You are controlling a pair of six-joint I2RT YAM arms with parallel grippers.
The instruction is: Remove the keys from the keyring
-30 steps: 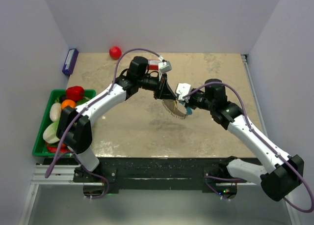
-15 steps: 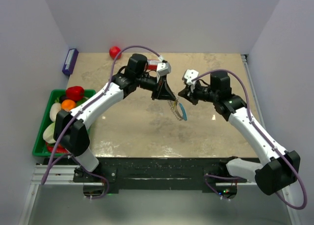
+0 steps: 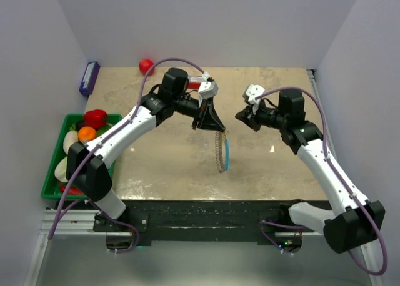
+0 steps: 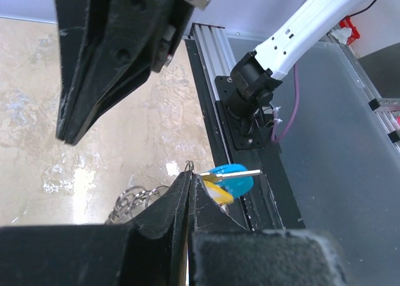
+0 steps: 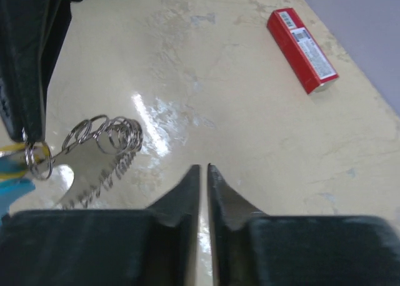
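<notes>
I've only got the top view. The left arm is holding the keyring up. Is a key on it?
Observer: Yes. The left wrist view shows a small yellow key hanging against the blue piece, just past the fingertips.
Operator: How is the keyring held?
Observer: The left fingers pinch one thin ring at the end of the keyring, right at their tips.
Operator: Are the right fingers holding anything?
Observer: No. In the right wrist view, the right fingers are shut with nothing between them.

Keyring hanging under left hand over table centre, right hand apart to its right — ball behind, tray far left.
</notes>
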